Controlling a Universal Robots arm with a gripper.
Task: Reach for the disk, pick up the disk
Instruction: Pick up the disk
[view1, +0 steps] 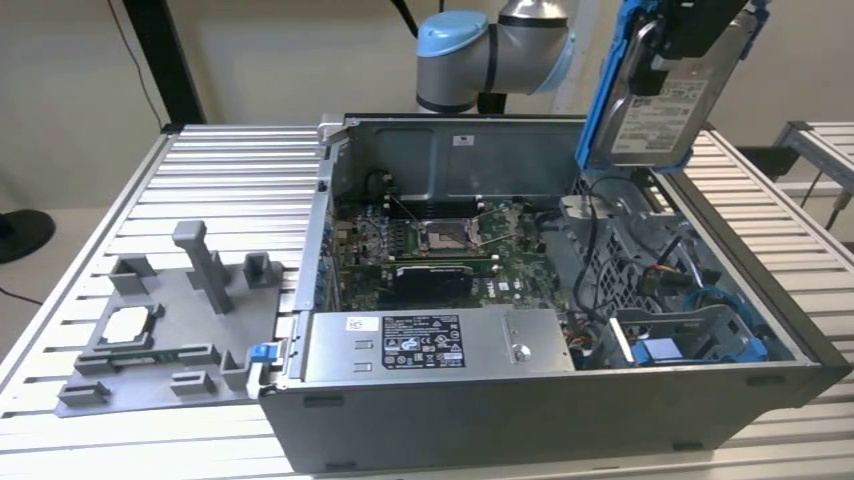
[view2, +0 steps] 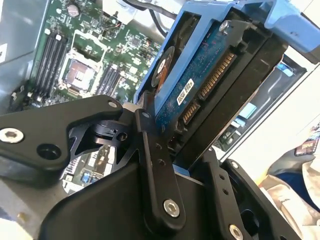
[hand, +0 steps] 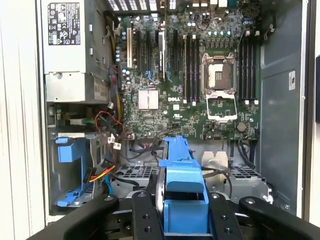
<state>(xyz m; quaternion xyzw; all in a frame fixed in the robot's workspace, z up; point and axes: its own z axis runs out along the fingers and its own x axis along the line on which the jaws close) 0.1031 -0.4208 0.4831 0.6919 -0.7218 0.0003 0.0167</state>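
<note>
The disk (view1: 663, 112) hangs upright above the far right corner of the open computer case, its white label facing the exterior view and a blue bracket running round its edges. My gripper (view1: 677, 50) is shut on its upper part. In the second wrist view the black fingers (view2: 156, 165) clamp the disk (view2: 200, 80) from both sides, with its circuit board and connector side showing. The first wrist view looks down past the blue bracket of the disk (hand: 182, 175), held in my gripper (hand: 182, 212), into the case below.
The open computer case (view1: 787, 340) lies on a slatted metal table (view1: 227, 160), with motherboard (view1: 441, 240), silver power supply (view1: 434, 345) and an empty blue bracket (view1: 681, 350) inside. A grey fixture plate (view1: 160, 330) sits at the exterior view's left.
</note>
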